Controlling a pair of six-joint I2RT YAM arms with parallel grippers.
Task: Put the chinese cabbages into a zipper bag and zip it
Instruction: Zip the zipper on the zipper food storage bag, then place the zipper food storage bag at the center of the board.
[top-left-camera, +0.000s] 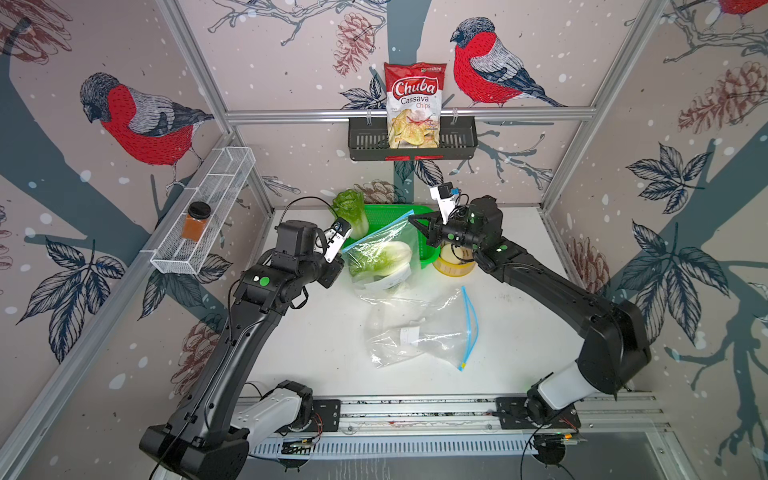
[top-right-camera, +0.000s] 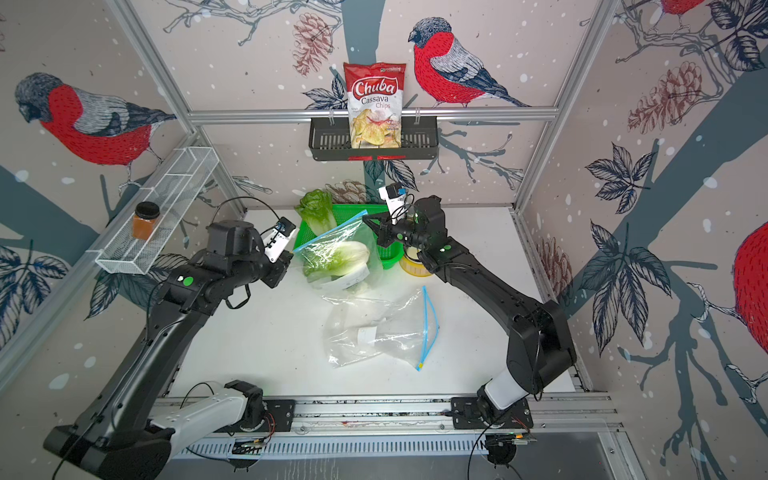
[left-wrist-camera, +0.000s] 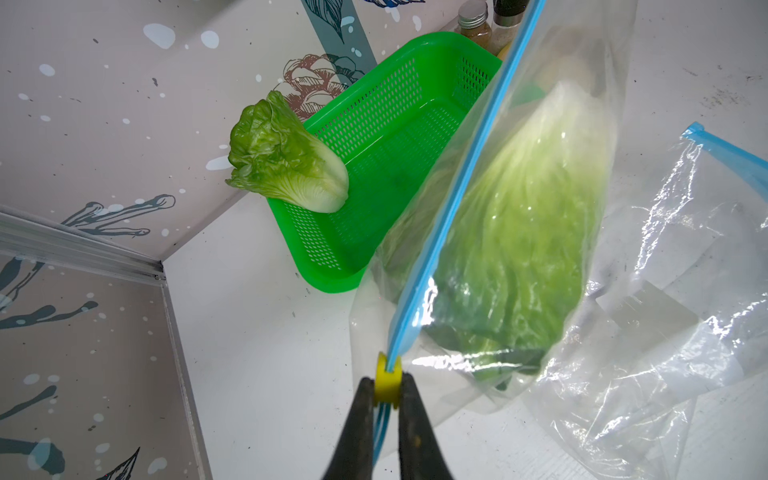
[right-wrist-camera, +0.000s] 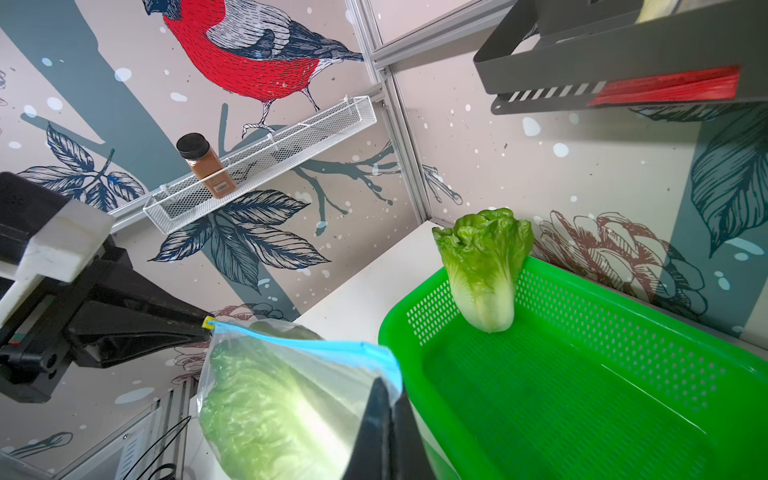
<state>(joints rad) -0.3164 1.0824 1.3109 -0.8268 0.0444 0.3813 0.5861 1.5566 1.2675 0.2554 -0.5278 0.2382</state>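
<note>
Hanging between the two arms above a white table (top-left-camera: 316, 332), the zipper bag (top-left-camera: 382, 249) is stretched taut along its blue zip line. The left gripper (left-wrist-camera: 386, 395) is pinched narrow on the yellow slider (left-wrist-camera: 388, 374) at one end of the zip. The right gripper (right-wrist-camera: 384, 386) is closed tight on the bag's opposite top corner. Inside the clear plastic lies pale-green bagged cabbage (top-left-camera: 384, 257) – how many heads, I cannot tell. One loose cabbage (top-left-camera: 351, 210) stands propped in a corner of the green basket (right-wrist-camera: 582, 374) at the back of the table. A second bag (top-left-camera: 419, 332) lies flat and empty nearer the front.

Bird-and-pinecone wallpaper covers the walls – a wire shelf (top-left-camera: 208, 208) on one side carries a spice jar (top-left-camera: 195, 222), and a black rack (top-left-camera: 457, 141) on the back wall holds a chips packet (top-left-camera: 413, 104).
</note>
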